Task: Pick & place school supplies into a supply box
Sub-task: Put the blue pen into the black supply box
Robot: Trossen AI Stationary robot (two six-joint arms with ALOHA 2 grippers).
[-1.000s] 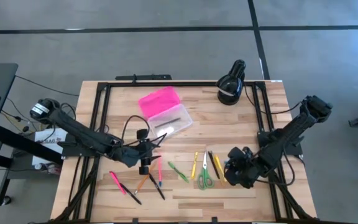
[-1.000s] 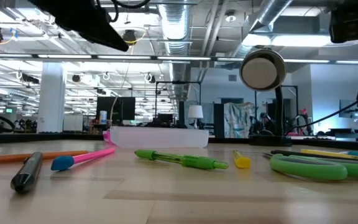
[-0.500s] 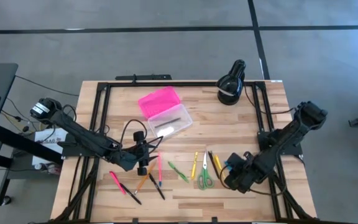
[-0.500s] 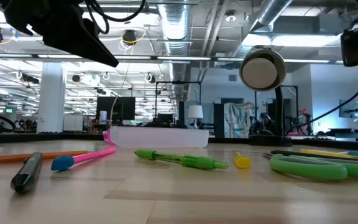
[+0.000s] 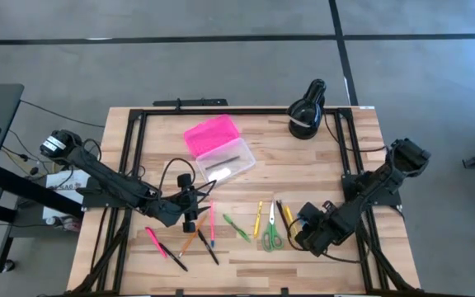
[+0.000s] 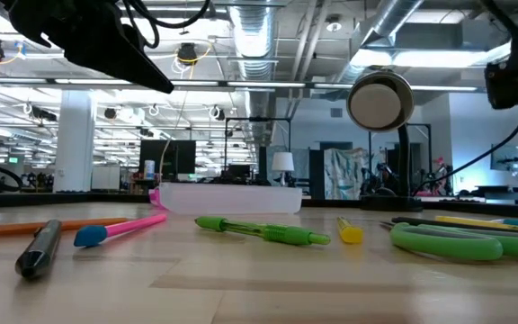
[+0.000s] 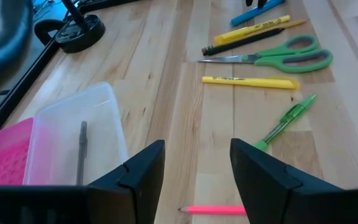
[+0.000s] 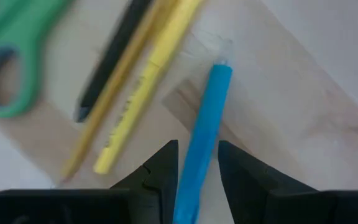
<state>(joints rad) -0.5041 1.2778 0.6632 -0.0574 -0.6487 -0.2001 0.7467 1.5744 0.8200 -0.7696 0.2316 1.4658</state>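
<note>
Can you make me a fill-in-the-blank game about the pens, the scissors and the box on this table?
1. The supply box has a bright ____ lid.
2. The scissors have ____ handles.
3. The right gripper has its open fingers on either side of a ____ pen.
4. Inside the clear box lies one ____ pen, seen from the left gripper.

Missing words: pink; green; blue; grey
</note>
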